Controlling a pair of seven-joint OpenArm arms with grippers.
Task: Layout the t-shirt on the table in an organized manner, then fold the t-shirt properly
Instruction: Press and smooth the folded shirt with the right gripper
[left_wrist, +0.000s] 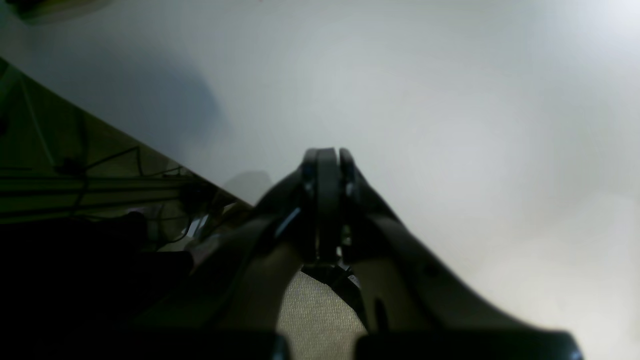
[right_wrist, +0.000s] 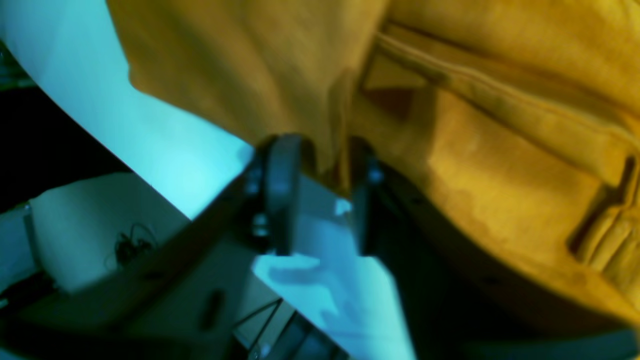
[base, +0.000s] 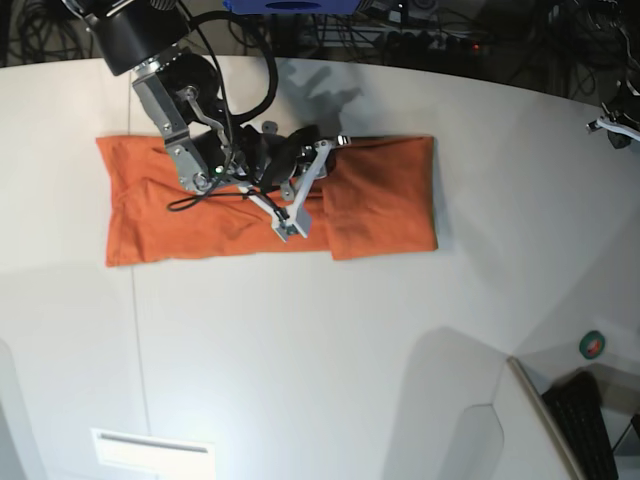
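The t-shirt (base: 380, 195) lies on the white table (base: 330, 340) as a long horizontal orange band, already folded lengthwise, w/ a doubled-over section at its right end showing a vertical edge near the middle. It sits in the far half of the table in the base view, left of centre.

Right arm reaches in from the top-left of the base view & hangs over the mid part of the shirt. The right gripper (base: 300, 195) has its jaws spread in a narrow V, tips down at the fabric near the fold edge. In the right wrist view the right gripper (right_wrist: 312, 165) has a ridge of orange cloth running between the two jaws; fabric sits in the gap & jaws are not fully closed. Whether they actually pinch it or only straddle it, can't tell; the pic is blurred. Table shows at left in that view, w/ a seam/hem of the shirt running diagonally at upper right.

Left gripper (left_wrist: 327, 160) in the left wrist view: jaws pressed together, nothing between them, hovering over bare table near its edge, well apart from the shirt. In the base view only a bit of the left arm (base: 615, 122) shows at the far right edge.

A small white rectangular plate (base: 152, 448) lies on the table at the near-left. A thin seam line (base: 138, 350) runs down the table on the left side.
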